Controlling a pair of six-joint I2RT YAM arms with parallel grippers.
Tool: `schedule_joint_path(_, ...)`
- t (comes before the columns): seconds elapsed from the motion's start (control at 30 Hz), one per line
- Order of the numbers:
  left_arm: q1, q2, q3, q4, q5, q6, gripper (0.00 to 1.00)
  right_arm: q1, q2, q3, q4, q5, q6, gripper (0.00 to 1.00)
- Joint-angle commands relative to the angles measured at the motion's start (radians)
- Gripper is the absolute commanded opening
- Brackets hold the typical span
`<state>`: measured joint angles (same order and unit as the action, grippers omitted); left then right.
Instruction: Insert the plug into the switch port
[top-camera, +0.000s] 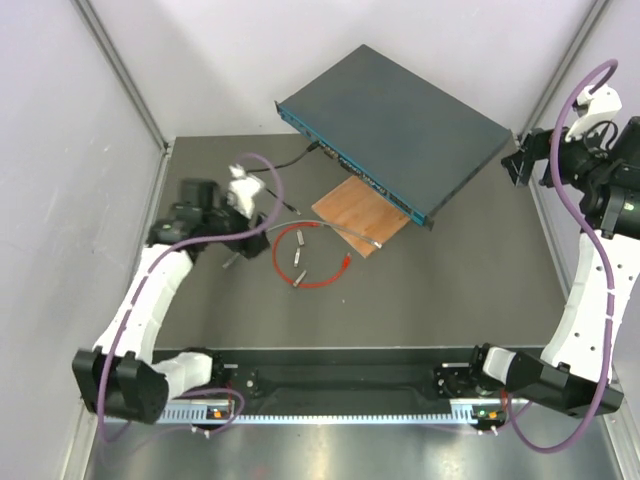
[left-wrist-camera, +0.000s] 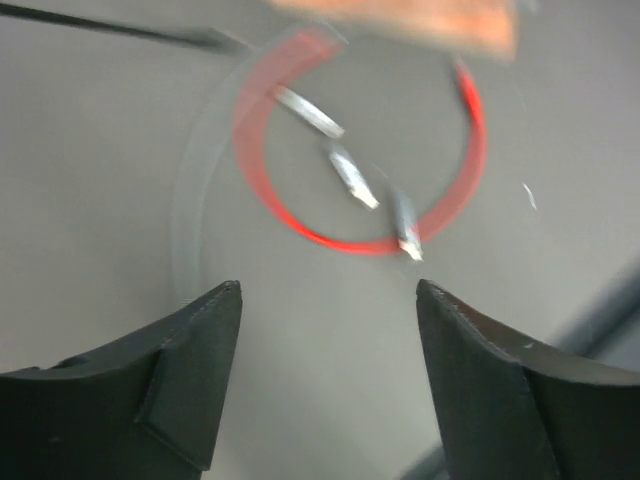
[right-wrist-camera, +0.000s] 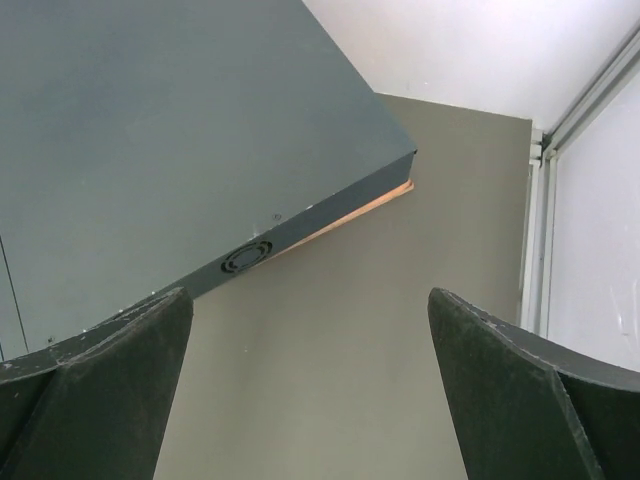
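Nothing is done yet. The plug (top-camera: 345, 264) lies loose on the counter (top-camera: 450, 280), ahead of the left gripper (left-wrist-camera: 328, 290), whose jaws gape empty above the red cable (left-wrist-camera: 320, 238). The right gripper (right-wrist-camera: 310, 295), spread wide and empty, hangs beside the switch (top-camera: 400, 120). Grasping the plug and seating it in the switch port (top-camera: 365, 180) remain.

2 white arms (top-camera: 160, 290) w/ black joints (top-camera: 125, 385), purple cables (top-camera: 585, 77); black wedge fingers (left-wrist-camera: 190, 380).

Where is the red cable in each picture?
Top external: the red cable lies in a loop left of the middle, just in front of the wooden board.
Left wrist: it is a blurry red ring in the upper middle, with the board at the top edge.
Right wrist: not in it.
Shared landmark: the wooden board next to the loop.
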<state>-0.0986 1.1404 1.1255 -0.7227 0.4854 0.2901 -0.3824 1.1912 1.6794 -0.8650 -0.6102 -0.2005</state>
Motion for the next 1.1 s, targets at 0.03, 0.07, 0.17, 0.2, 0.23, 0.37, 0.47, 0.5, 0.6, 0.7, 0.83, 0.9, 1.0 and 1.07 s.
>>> schedule_joint_path(0.03, -0.215, 0.054, -0.119, -0.026, -0.030, 0.092, 0.69, -0.006, -0.038, -0.001, -0.012, 0.003, -0.028, 1.00)
schedule_joint_path(0.07, -0.267, 0.064, -0.162, -0.005, -0.042, 0.045, 0.68, -0.006, -0.039, 0.000, -0.014, 0.004, -0.030, 1.00)
schedule_joint_path(0.17, -0.357, 0.126, -0.211, 0.074, -0.135, -0.023, 0.59, -0.006, -0.042, 0.000, -0.026, 0.007, -0.034, 1.00)
schedule_joint_path(0.2, -0.374, 0.149, -0.219, 0.094, -0.155, -0.038, 0.57, -0.006, -0.044, 0.000, -0.032, 0.007, -0.036, 1.00)
schedule_joint_path(0.23, -0.386, 0.198, -0.220, 0.121, -0.169, -0.064, 0.51, -0.004, -0.045, -0.004, -0.034, 0.007, -0.034, 1.00)
schedule_joint_path(0.37, -0.411, 0.314, -0.190, 0.170, -0.209, -0.115, 0.42, -0.004, -0.061, -0.014, -0.038, 0.020, -0.040, 1.00)
schedule_joint_path(0.47, -0.411, 0.387, -0.156, 0.175, -0.234, -0.127, 0.38, -0.004, -0.062, -0.012, -0.045, 0.026, -0.043, 1.00)
schedule_joint_path(0.5, -0.411, 0.406, -0.147, 0.175, -0.234, -0.129, 0.36, -0.004, -0.062, -0.009, -0.049, 0.023, -0.043, 1.00)
schedule_joint_path(0.6, -0.411, 0.459, -0.130, 0.190, -0.240, -0.147, 0.31, -0.004, -0.058, 0.002, -0.055, 0.017, -0.039, 1.00)
schedule_joint_path(0.7, -0.411, 0.482, -0.125, 0.206, -0.220, -0.166, 0.30, -0.004, -0.056, 0.008, -0.058, 0.015, -0.037, 1.00)
schedule_joint_path(0.83, -0.411, 0.492, -0.119, 0.200, -0.211, -0.166, 0.31, -0.004, -0.053, 0.009, -0.066, 0.015, -0.045, 1.00)
schedule_joint_path(0.9, -0.409, 0.492, -0.112, 0.197, -0.217, -0.167, 0.33, -0.004, -0.053, 0.003, -0.066, 0.015, -0.048, 1.00)
schedule_joint_path(1.0, -0.409, 0.505, -0.101, 0.197, -0.222, -0.167, 0.35, -0.004, -0.056, -0.007, -0.054, 0.013, -0.039, 1.00)
schedule_joint_path(1.07, -0.411, 0.527, -0.099, 0.201, -0.228, -0.167, 0.33, -0.004, -0.053, -0.010, -0.052, 0.012, -0.033, 1.00)
